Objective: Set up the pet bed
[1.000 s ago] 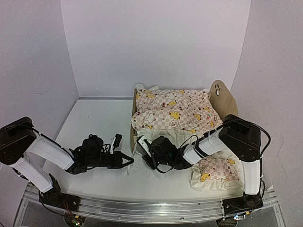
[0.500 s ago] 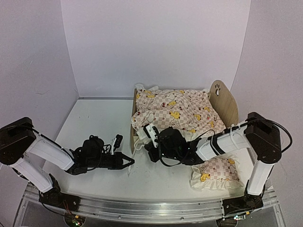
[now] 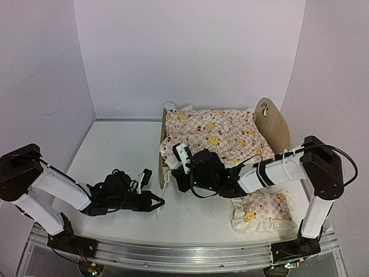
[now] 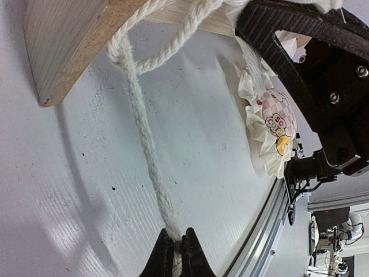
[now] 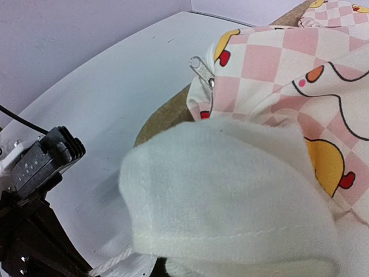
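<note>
The pet bed [image 3: 271, 124] lies just ahead of my right gripper [image 3: 181, 168], which is clamped, seemingly on the quilt [image 3: 213, 135] hem. My left gripper [image 4: 177, 254] pinches the cord [image 4: 141, 124] trailing from the bed. I'd draw the hem smoothly, without dragging the frame.

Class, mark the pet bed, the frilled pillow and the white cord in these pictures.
pet bed [image 3: 274, 131]: top view, on the wooden headboard, below the paw cutout.
frilled pillow [image 3: 262, 209]: top view, middle of its checked face.
white cord [image 4: 144, 134]: left wrist view, midway along its straight stretch.
</note>
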Robot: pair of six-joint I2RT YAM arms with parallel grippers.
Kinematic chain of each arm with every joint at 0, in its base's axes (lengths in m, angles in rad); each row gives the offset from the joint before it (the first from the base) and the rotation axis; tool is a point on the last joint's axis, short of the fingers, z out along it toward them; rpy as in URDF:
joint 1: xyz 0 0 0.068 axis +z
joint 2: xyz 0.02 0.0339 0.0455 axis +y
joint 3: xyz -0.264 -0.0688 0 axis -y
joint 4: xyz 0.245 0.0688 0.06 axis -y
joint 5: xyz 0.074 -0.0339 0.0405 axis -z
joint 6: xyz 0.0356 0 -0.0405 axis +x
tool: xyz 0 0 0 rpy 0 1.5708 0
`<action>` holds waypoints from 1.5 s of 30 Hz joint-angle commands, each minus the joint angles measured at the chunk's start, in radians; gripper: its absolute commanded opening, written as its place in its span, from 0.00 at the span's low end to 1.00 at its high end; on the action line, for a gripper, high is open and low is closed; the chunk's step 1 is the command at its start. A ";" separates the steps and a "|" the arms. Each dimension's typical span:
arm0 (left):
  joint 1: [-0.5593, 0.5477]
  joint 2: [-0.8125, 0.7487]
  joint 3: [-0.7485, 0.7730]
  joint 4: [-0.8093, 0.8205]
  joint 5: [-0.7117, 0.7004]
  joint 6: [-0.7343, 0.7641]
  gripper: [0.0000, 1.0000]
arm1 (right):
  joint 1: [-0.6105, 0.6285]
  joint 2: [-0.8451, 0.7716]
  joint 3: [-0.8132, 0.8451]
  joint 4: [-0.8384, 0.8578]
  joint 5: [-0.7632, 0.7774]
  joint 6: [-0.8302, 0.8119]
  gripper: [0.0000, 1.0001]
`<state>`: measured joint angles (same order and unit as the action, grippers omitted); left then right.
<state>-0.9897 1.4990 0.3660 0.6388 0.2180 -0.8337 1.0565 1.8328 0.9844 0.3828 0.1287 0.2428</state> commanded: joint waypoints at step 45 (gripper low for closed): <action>-0.074 0.148 0.620 -0.625 -0.689 0.478 0.17 | 0.001 -0.080 -0.079 0.142 0.011 0.021 0.00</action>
<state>-1.0599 1.6222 0.9161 0.0395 -0.3847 -0.3737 1.0561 1.8050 0.9089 0.4614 0.1474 0.2596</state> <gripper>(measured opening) 0.164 0.009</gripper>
